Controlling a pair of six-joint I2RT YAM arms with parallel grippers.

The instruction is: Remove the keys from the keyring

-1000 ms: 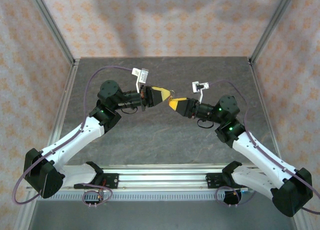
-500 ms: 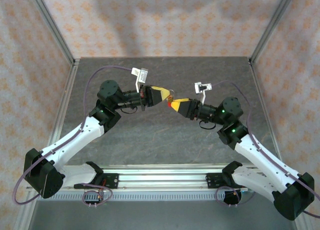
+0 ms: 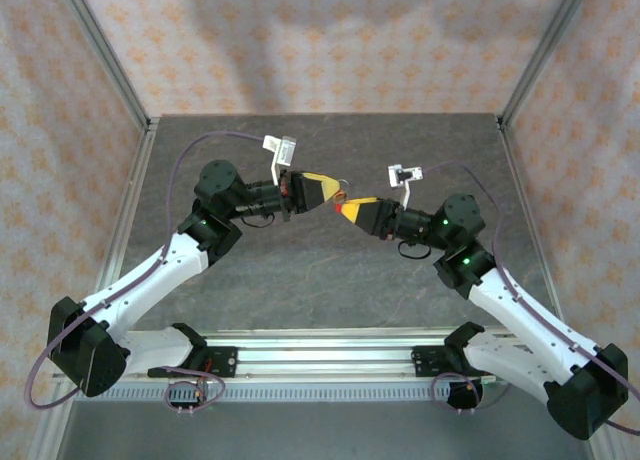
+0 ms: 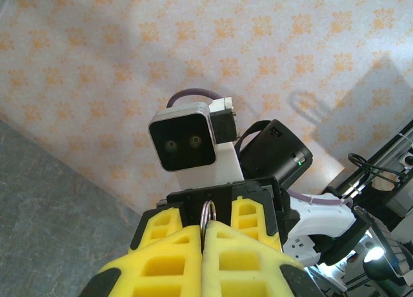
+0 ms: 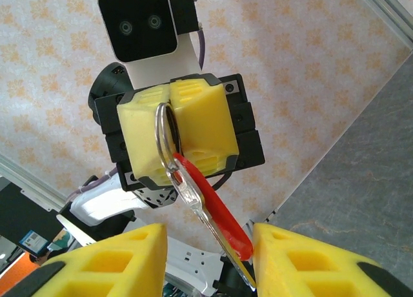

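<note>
Overhead, a dark grey stone-look tabletop (image 3: 300,280) sits inside pale orange-flowered wallpaper (image 3: 300,40), and the left gripper (image 3: 335,193) and right gripper (image 3: 347,209) meet tip to tip above it. From the left wrist, the left gripper clamps the loop of the red-tagged steel keyring (image 4: 208,213). From the right wrist, the slim silvery key (image 5: 192,197) dangles between the right gripper's parted fingers (image 5: 110,258).

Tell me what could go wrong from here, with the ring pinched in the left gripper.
1. The left gripper alone holds the split ring; a hard pull might drag it out and drop everything.
2. The silver key and the red tag hang together between the fingers of the open right gripper; closing might catch the tag instead of the key.
</note>
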